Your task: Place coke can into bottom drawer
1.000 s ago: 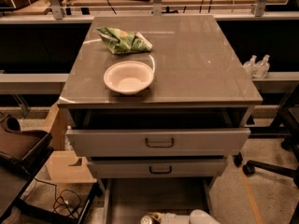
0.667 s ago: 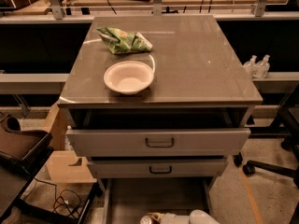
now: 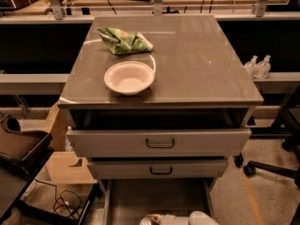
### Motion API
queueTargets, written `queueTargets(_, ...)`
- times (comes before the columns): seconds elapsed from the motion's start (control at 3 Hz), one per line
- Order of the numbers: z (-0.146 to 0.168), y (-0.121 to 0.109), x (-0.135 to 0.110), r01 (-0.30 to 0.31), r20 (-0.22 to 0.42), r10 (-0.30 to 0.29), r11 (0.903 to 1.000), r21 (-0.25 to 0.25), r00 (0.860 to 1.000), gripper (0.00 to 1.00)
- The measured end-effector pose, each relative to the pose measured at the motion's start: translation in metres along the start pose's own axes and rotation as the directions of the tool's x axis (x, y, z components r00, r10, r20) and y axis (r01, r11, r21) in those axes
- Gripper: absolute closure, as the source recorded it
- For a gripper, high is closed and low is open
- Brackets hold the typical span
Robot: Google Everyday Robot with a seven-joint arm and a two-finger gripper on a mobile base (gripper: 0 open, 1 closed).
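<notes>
The bottom drawer (image 3: 159,196) is pulled out at the foot of the cabinet, its flat grey floor bare between thin side rails. My gripper (image 3: 157,219) shows only as a pale shape at the lower edge of the camera view, over the front part of that drawer, with the white arm (image 3: 202,218) beside it to the right. The coke can is just in view at the lower edge.
On the cabinet top (image 3: 201,64) sit a white bowl (image 3: 129,77) and a green snack bag (image 3: 124,40). The upper drawer front (image 3: 159,142) and the middle drawer front (image 3: 159,169) stick out slightly. A chair (image 3: 18,149) stands at the left, a chair base (image 3: 267,165) at the right.
</notes>
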State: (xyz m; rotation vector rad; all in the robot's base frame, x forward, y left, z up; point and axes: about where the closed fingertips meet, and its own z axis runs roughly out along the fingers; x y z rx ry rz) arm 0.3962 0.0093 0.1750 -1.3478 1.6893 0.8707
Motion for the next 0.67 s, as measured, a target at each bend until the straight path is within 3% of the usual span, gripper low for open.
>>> queueTargets(0.33,0.0015,0.0015,-0.0004,-0.001,0.002,0.001,1.0000,-0.003,1.000,0.12)
queueTargets(0.67,0.0029,0.0029,-0.0008,-0.002,0.003,0.002,1.0000,-0.006,1.000,0.00)
